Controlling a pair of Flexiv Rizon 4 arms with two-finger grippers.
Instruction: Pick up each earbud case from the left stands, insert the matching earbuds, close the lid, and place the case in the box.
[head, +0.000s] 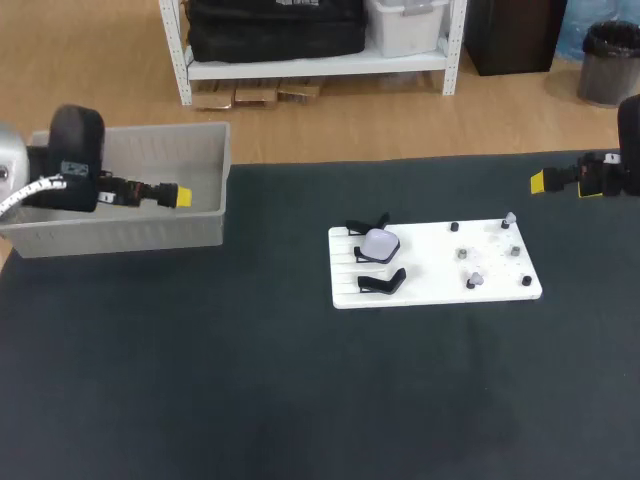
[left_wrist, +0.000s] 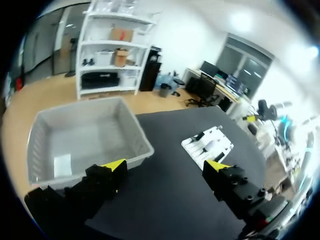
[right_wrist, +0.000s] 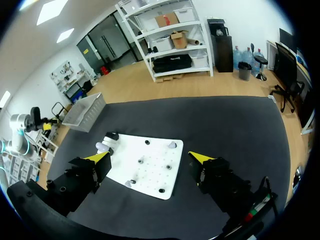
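Head view: earbud case on stand, long axis unclear | L gripper, R gripper: jaws apart

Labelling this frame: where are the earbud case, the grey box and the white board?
earbud case (head: 379, 243): head view, middle of its top face.
grey box (head: 130, 233): head view, on its front wall.
white board (head: 428, 270): head view, a bare patch near its middle.
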